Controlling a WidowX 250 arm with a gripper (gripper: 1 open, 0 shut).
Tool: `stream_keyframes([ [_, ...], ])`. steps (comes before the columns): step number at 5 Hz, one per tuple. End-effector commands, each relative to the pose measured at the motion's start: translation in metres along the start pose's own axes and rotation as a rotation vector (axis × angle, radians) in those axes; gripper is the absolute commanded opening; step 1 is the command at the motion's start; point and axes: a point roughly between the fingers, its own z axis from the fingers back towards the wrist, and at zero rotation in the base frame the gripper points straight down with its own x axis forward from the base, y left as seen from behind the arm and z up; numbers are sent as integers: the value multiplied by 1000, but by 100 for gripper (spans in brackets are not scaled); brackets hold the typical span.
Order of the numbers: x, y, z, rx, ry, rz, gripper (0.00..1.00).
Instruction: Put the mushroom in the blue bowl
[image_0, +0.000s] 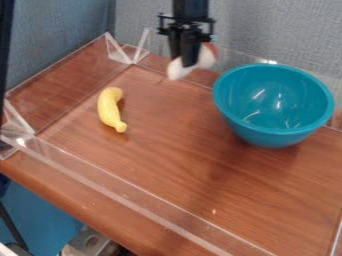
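My gripper (189, 60) hangs from the black arm at the top middle, pointing down and shut on the mushroom (183, 66). Its cream stem and pinkish cap stick out from between the fingers, lifted well above the wooden table. The teal-blue bowl (274, 103) stands on the table to the right of and below the gripper, empty inside. The mushroom is left of the bowl's near rim, not over it.
A yellow banana (112, 108) lies on the table at the left. A low clear acrylic wall (80, 160) runs around the wooden surface, with clear corner brackets (130, 46) at the back. A grey-blue backdrop stands behind.
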Motion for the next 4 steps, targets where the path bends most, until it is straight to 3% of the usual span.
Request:
stream_keyframes([
  [1, 14, -49, 46, 68, -125, -83, 0],
  [2, 32, -90, 36, 72, -113, -151, 0],
  [3, 39, -123, 35, 74, -93, -214, 0],
  [4, 29, -132, 30, 74, -64, -236, 0],
])
